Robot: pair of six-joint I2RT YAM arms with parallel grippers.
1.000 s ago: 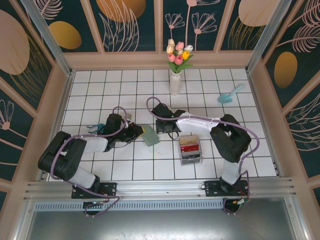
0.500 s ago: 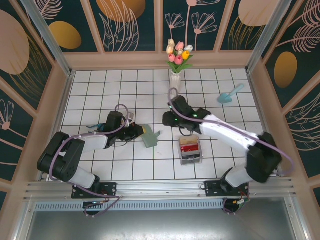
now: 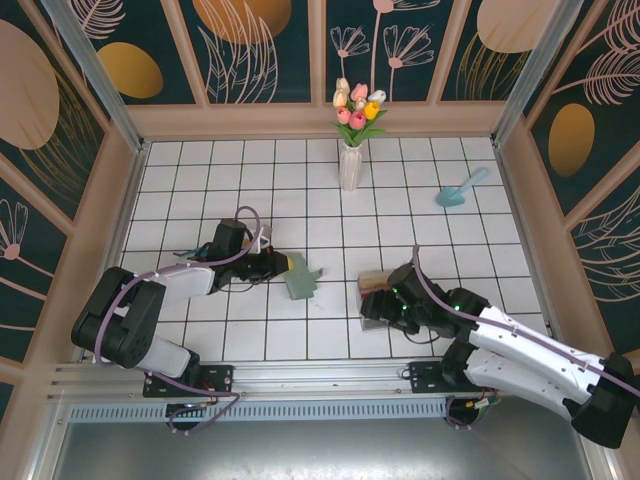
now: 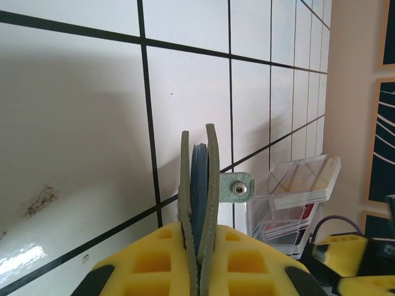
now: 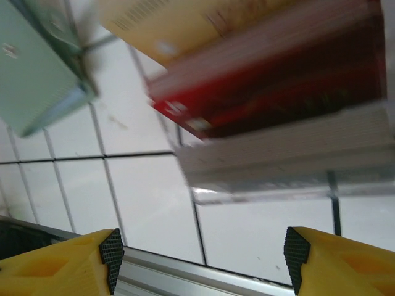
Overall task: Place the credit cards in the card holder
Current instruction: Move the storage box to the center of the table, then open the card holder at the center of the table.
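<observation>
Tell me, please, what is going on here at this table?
Two robot arms are working on putting cards into a wallet. The left end effector is shut on the flat grey-green folding card holder, and a dark grey-blue card sits between its flaps. The right end effector is open and holds nothing. It is close to the clear plastic box, which contains the red and tan plastic cards.

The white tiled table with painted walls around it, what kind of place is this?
Probably a robot practice booth, not a home: left arm and right arm bolted by a metal rail, leaf-painted panels boxing in the tiled table, a flower vase.
</observation>
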